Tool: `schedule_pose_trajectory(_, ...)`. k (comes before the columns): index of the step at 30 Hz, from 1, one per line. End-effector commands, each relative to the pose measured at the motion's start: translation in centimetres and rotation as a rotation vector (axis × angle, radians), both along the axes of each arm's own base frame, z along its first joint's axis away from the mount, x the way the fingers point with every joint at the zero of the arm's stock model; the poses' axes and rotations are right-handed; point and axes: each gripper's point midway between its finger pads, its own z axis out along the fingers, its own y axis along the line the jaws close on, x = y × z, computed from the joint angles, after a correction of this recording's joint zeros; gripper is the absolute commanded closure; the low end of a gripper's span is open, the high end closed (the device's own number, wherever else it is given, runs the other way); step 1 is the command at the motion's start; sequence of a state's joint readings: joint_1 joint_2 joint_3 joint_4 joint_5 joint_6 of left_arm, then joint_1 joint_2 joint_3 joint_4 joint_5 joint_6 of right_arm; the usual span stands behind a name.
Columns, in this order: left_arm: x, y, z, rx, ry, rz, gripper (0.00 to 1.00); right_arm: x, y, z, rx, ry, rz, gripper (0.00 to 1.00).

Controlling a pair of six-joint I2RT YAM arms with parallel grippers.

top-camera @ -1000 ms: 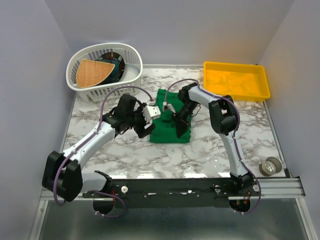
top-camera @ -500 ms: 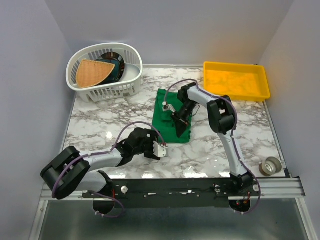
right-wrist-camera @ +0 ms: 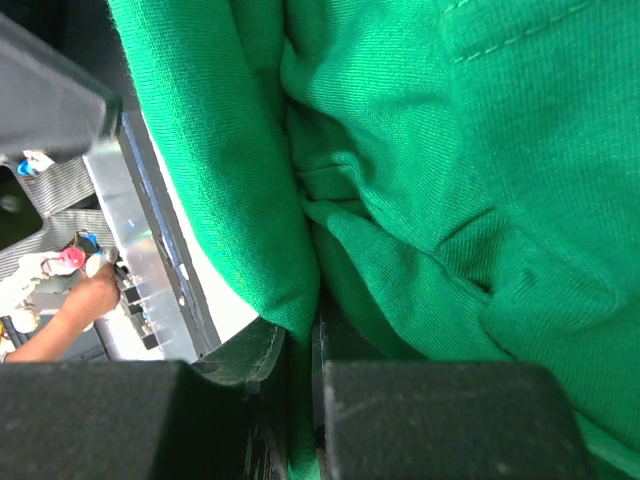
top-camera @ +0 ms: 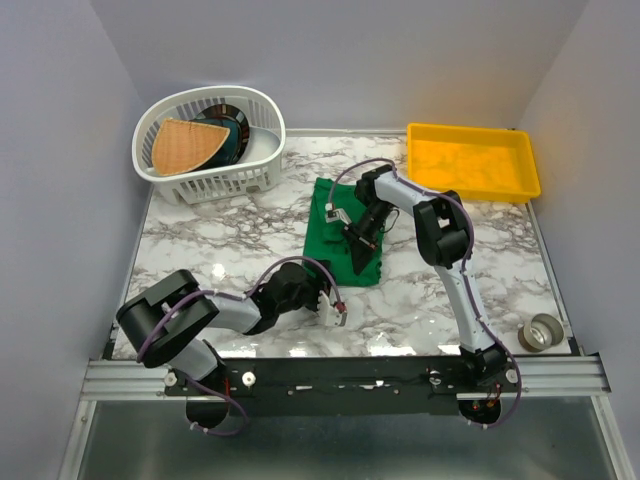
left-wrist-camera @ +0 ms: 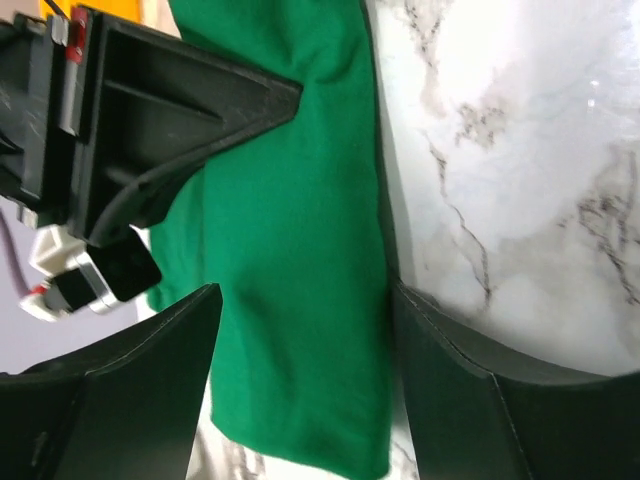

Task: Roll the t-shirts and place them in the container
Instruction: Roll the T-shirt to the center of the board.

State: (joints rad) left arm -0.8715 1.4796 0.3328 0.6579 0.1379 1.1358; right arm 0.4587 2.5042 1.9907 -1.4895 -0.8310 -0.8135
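The emerald-green t-shirt [top-camera: 335, 225] lies folded in a narrow strip on the marble table, near its middle. My right gripper [top-camera: 362, 252] is shut on a fold of the fabric at the strip's near right part; in the right wrist view the cloth [right-wrist-camera: 450, 150] is pinched between the closed jaws [right-wrist-camera: 305, 350]. My left gripper [top-camera: 333, 306] is open and low over the table, just in front of the strip's near edge. In the left wrist view the shirt [left-wrist-camera: 300, 230] lies between and beyond the spread fingers [left-wrist-camera: 130, 390], with my right gripper's black body [left-wrist-camera: 150, 110] above it.
A white basket [top-camera: 262, 112] at the back left holds a dark teal item with a tan wedge [top-camera: 185, 145]. A yellow tray [top-camera: 470, 160] stands at the back right. A silver metal cup [top-camera: 543, 332] lies at the near right corner.
My left arm pulled away from the shirt's left edge toward the near side, and its gripper now lies low before the shirt's near edge. The right gripper keeps its hold.
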Motion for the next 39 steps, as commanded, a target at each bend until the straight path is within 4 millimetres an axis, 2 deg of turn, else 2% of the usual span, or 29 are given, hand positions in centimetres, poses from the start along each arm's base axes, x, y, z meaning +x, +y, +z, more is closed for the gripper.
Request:
schedule_pose_trajectory(1,0.3,0.6,-3.0,0.130,-0.032,0.003,0.28,-0.7,-2.6,-2.8,-0.114,0.022,0.078,0.83)
schedule_pose_trajectory(3,0.5,0.2,-3.4,0.156,-0.026,0.001,0.35,-0.7,-2.7,-2.9,-0.114,0.026,0.076,0.82)
schedule_pose_trajectory(5,0.5,0.5,-4.0,0.189,0.007,0.020,0.36,-0.7,-2.6,-2.8,-0.113,0.024,0.077,0.82)
schedule_pose_trajectory(6,1.1,-0.1,-3.4,0.181,0.015,0.034,0.40,-0.7,-2.6,-2.9,-0.114,0.021,0.077,0.82)
schedule_pose_trajectory(7,0.5,0.6,-4.5,0.242,0.073,0.041,0.45,-0.7,-2.6,-2.9,-0.113,0.023,0.076,0.82)
schedule_pose_trajectory(9,0.7,0.7,-4.5,0.255,0.114,0.073,0.56,-0.7,-2.6,-2.9,-0.114,0.024,0.075,0.80)
schedule_pose_trajectory(14,-0.2,1.8,-5.1,0.285,0.167,0.090,0.59,-0.5,-2.6,-2.9,-0.122,0.023,0.070,0.77)
schedule_pose_trajectory(16,-0.2,2.3,-5.4,0.301,0.181,0.123,0.66,-0.5,-2.6,-3.0,-0.126,0.024,0.069,0.75)
schedule_pose_trajectory(17,-0.2,2.3,-5.6,0.308,0.195,0.129,0.70,-0.5,-2.6,-3.0,-0.127,0.026,0.068,0.72)
schedule_pose_trajectory(18,0.1,2.0,-5.4,0.297,0.214,0.154,0.85,-0.5,-2.6,-2.9,-0.124,0.023,0.068,0.71)
schedule_pose_trajectory(20,-0.2,2.1,-5.7,0.318,0.267,0.168,0.92,-0.6,-2.6,-2.5,-0.095,0.006,0.087,0.64)
schedule_pose_trajectory(21,0.2,1.5,-4.9,0.301,0.274,0.173,0.99,-1.2,-3.0,-2.3,-0.082,0.015,0.092,0.63)
schedule_pose_trajectory(23,-0.9,1.4,-4.8,0.295,0.367,0.164,1.00,-0.4,-2.8,-0.6,-0.029,-0.077,0.069,0.57)
schedule_pose_trajectory(24,-0.4,0.7,-3.5,0.256,0.372,0.164,1.00,0.0,-3.3,-0.2,-0.010,-0.108,0.034,0.55)
schedule_pose_trajectory(25,-1.3,1.3,-3.7,0.283,0.423,0.162,1.00,0.5,-3.2,1.4,0.044,-0.206,0.013,0.54)
schedule_pose_trajectory(27,-1.9,0.3,-2.2,0.230,0.493,0.126,1.00,1.2,-3.4,3.2,0.106,-0.285,-0.024,0.48)
schedule_pose_trajectory(28,-3.0,0.6,-2.2,0.244,0.551,0.103,1.00,2.6,-3.8,4.3,0.143,-0.363,-0.053,0.47)
schedule_pose_trajectory(29,-3.6,0.2,-1.9,0.229,0.589,0.072,1.00,2.6,-4.2,6.1,0.179,-0.420,-0.065,0.46)
schedule_pose_trajectory(30,-3.7,-0.2,-1.3,0.215,0.599,0.054,1.00,2.9,-4.5,7.1,0.199,-0.463,-0.079,0.46)
schedule_pose_trajectory(31,-4.2,0.0,-1.3,0.231,0.626,0.048,1.00,3.9,-5.2,7.7,0.212,-0.519,-0.103,0.46)
schedule_pose_trajectory(33,-4.2,-0.6,-1.0,0.218,0.660,0.041,1.00,3.6,-6.3,9.3,0.225,-0.603,-0.122,0.45)
schedule_pose_trajectory(34,-4.5,-0.6,-1.0,0.224,0.688,0.032,1.00,4.4,-6.8,9.7,0.242,-0.676,-0.134,0.44)
schedule_pose_trajectory(35,-4.6,-0.8,-0.8,0.230,0.705,0.014,1.00,4.4,-7.2,10.3,0.258,-0.750,-0.114,0.40)
schedule_pose_trajectory(36,-4.8,-0.8,-1.4,0.250,0.735,0.012,0.99,2.1,-7.9,10.2,0.268,-0.798,-0.094,0.39)
schedule_pose_trajectory(37,-4.6,-1.2,-0.5,0.240,0.772,0.000,0.98,2.9,-7.7,11.3,0.312,-0.943,-0.067,0.38)
schedule_pose_trajectory(38,-4.5,-1.3,-0.4,0.243,0.795,-0.005,0.97,2.3,-8.0,11.1,0.327,-1.013,-0.056,0.36)
schedule_pose_trajectory(39,-3.8,-2.0,0.1,0.230,0.807,-0.005,0.96,0.2,-8.7,11.0,0.336,-1.095,-0.052,0.35)
